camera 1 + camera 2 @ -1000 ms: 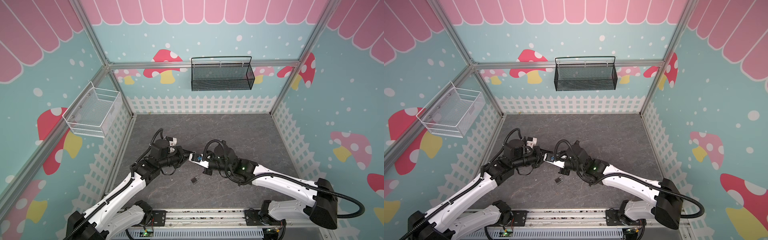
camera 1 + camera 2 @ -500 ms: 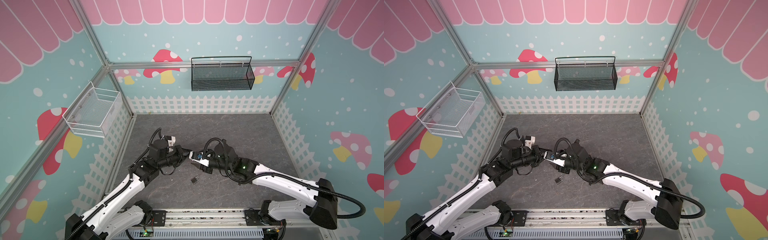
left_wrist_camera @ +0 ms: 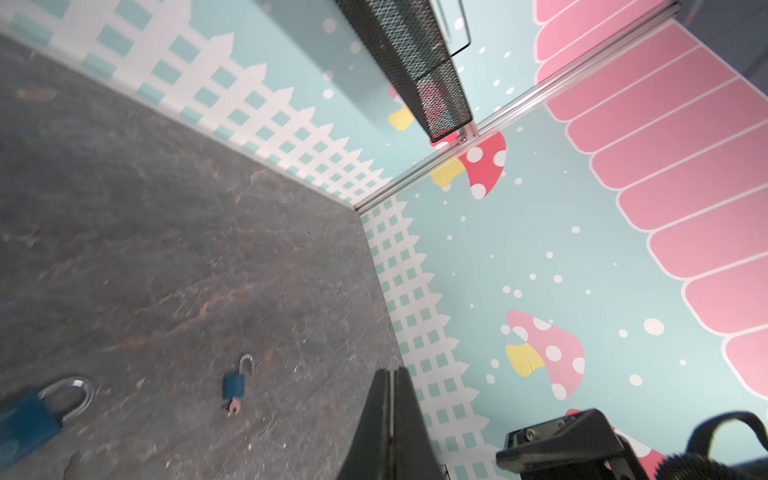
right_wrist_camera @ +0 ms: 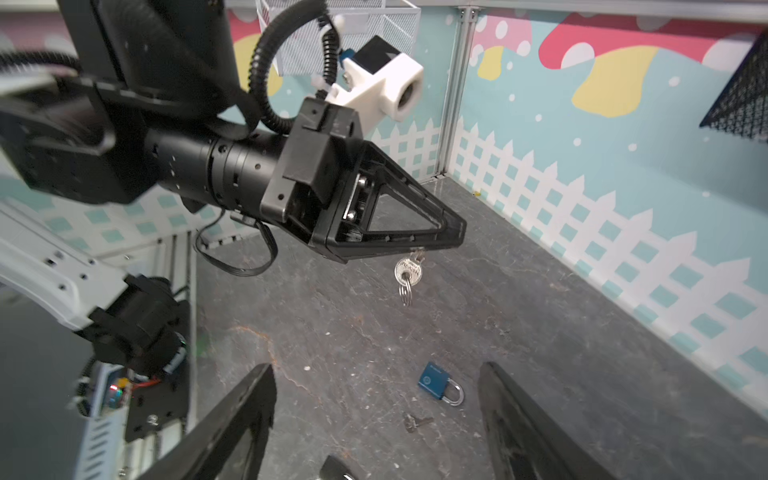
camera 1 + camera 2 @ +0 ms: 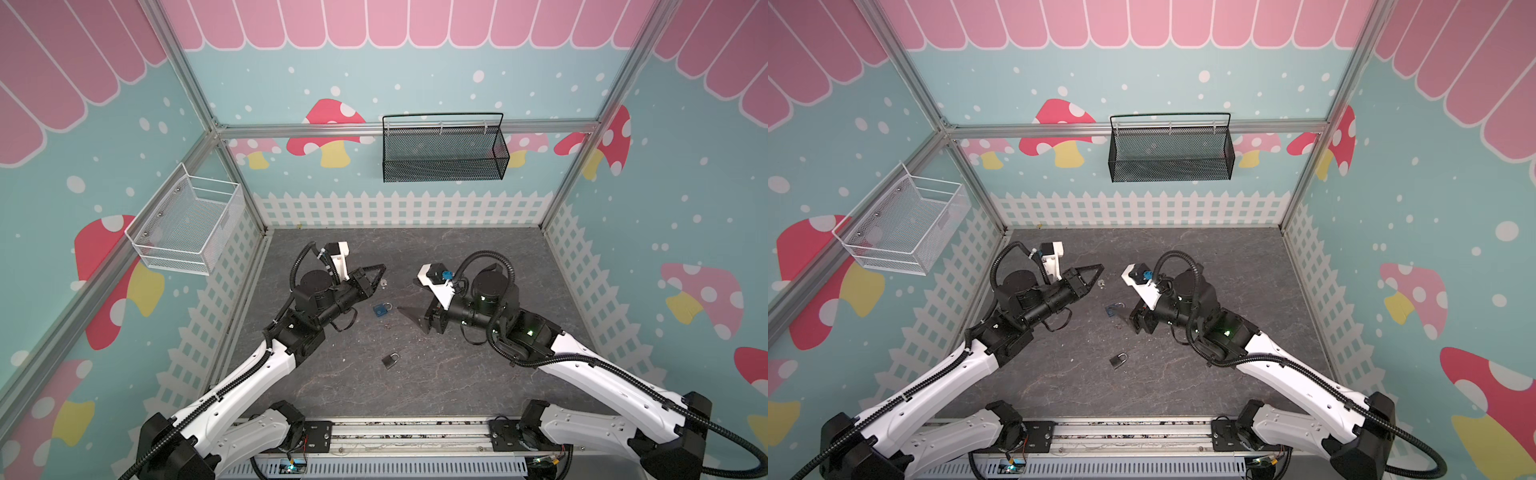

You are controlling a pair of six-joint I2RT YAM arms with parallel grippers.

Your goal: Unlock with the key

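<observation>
Hovering over the grey floor [image 5: 457, 257] in both top views, the left gripper [image 5: 380, 270] is pinching a silver key [image 5: 384, 283], while the right gripper [image 5: 407, 296] is gaping wide and empty; the blue padlock [image 5: 381, 309] is lying between them. From the left wrist, the left gripper [image 3: 390, 376] is pressing its tips together. From the right wrist, the key [image 4: 409, 270] is dangling from those tips, the blue padlock [image 4: 434, 380] lying on the floor ahead of the spread right gripper [image 4: 374, 370].

No text, brand or number can be read; the blue padlock [image 4: 434, 380] bears a small pale mark, too small to make out.
</observation>
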